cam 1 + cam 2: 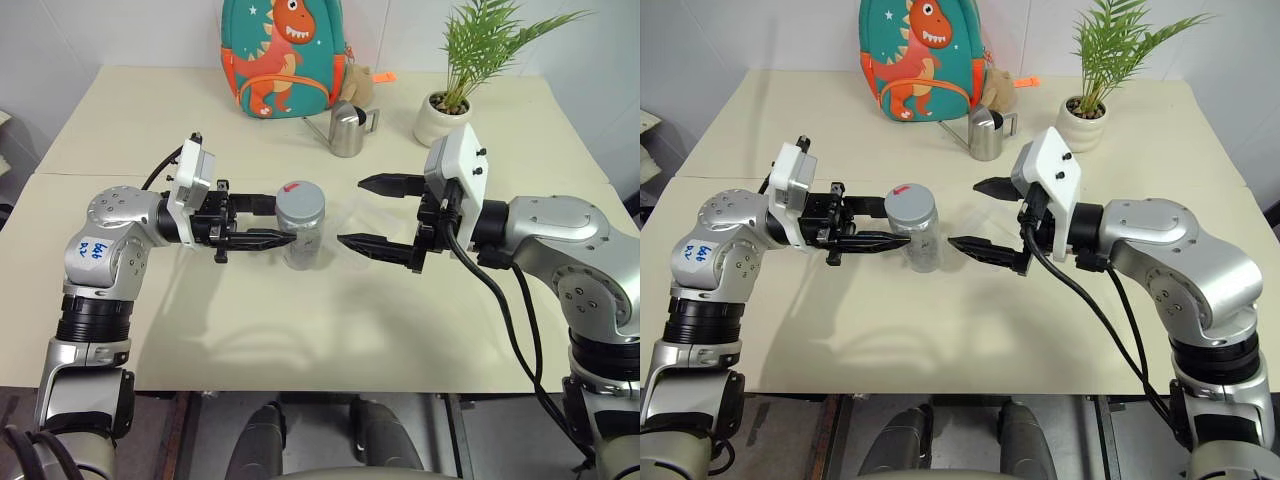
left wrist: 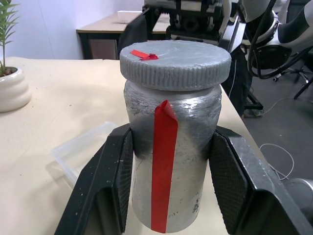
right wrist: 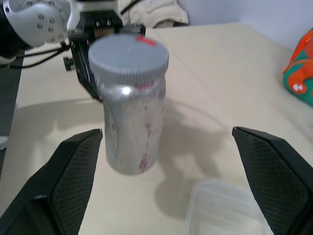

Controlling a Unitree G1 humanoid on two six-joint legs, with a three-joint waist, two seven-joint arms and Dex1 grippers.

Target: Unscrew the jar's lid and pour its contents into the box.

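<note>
Standing upright above the cream table [image 1: 120, 120], the jar [image 1: 302, 240] is being gripped around its silver-grey body by the left gripper [image 1: 268, 222], whose two black fingers [image 2: 115, 186] are pressing against opposite sides of it. A strip of red tape is running down the jar's side, as the left wrist view is showing. The lid [image 1: 300, 197] is sitting on top of the jar, grey and ribbed around its edge, with a small red mark on its upper face. The jar's contents are not showing through the metallic wall.

The right gripper [image 1: 378, 215] is facing the jar from the opposite side, near it but not touching it; its jaws are standing wide apart, one finger reaching toward the lid's level and the other lower, level with the jar's body. In the right wrist view the jar is off to the left, close by the left finger's tip, with clear space only toward the right finger.

The box [image 3: 225, 210] is lying flat on the table just beside the jar, below the right gripper, its clear plastic barely standing out against the tabletop.

Farther back on the table, a steel pitcher [image 1: 348, 130] is standing in front of a dinosaur backpack [image 1: 285, 55], and a potted plant [image 1: 450, 100] in a white pot is sitting to the right of them.
</note>
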